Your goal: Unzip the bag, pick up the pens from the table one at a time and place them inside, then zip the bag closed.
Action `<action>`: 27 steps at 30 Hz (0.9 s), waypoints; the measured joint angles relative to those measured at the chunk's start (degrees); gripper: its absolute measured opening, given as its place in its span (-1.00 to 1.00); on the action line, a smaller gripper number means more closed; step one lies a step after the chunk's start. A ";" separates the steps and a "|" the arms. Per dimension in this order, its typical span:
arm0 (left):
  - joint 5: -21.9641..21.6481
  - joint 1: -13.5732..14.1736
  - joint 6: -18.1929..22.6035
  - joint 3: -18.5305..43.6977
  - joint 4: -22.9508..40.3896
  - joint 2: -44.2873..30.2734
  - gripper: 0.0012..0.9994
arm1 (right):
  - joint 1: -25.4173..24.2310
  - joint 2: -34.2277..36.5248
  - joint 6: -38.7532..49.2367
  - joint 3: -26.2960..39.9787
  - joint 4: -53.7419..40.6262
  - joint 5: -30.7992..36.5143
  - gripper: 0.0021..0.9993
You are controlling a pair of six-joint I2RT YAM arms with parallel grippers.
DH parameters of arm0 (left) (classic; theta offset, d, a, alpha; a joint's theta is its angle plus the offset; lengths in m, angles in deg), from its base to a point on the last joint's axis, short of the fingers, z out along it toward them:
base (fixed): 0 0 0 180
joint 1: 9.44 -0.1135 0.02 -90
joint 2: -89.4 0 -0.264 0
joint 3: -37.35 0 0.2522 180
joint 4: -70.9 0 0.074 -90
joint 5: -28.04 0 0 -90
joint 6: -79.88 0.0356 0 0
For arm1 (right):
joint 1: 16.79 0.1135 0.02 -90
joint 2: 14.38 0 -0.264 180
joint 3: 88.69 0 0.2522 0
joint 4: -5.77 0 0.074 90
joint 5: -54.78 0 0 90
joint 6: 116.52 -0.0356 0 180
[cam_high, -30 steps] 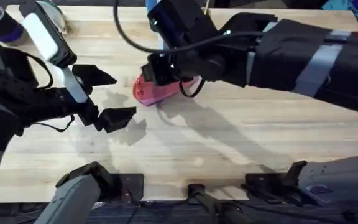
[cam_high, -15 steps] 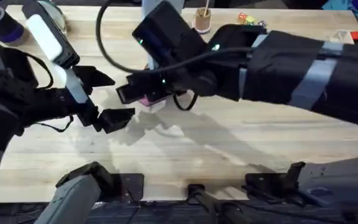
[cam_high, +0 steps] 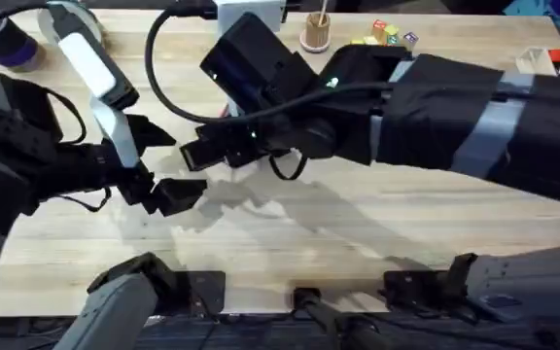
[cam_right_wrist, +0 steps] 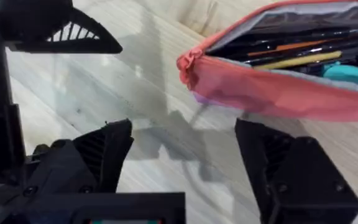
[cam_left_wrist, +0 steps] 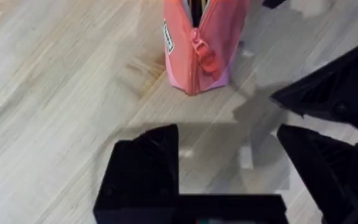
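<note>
The bag (cam_left_wrist: pixel 197 50) lies on the bench (cam_left_wrist: pixel 55 93), unzipped, its mouth gaping. Through my right wrist camera I can see pens (cam_right_wrist: pixel 291 38) and other slim tools lying lengthwise on the dark lining. The zip pull (cam_left_wrist: pixel 205 56) hangs at the bag's end that faces my left wrist camera.

A second ago the pink end of the bag showed from overhead below my right wrist. Since then my right arm (cam_high: pixel 436 107) has moved toward my body, and it now covers the bag in that view. My right jaws are spread and empty, just beside the bag's open end. My left jaws are also spread and empty, near that same end but apart from it, and they have hardly shifted.

I see no loose pen on the bare wood around the bag, so I judge the loading finished and the closing about to begin. One set of jaws should pinch the fabric to steady it while the other catches the small pull. The soft cloth may bunch up or slide.
</note>
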State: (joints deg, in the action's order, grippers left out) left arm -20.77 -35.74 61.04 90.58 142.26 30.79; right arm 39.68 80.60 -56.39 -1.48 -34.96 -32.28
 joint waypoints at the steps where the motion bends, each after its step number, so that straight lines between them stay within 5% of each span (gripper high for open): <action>1: -0.29 0.01 0.00 0.00 0.00 0.00 0.99 | 0.00 0.00 -0.25 0.00 -0.01 0.02 1.00; 27: -0.53 0.01 0.00 0.00 0.09 0.00 0.99 | 0.00 5.22 -5.92 0.00 10.88 0.04 0.92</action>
State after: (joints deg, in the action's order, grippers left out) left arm -21.30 -35.73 61.04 90.58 142.35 30.79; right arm 39.68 85.82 -62.31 -1.48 -24.08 -32.24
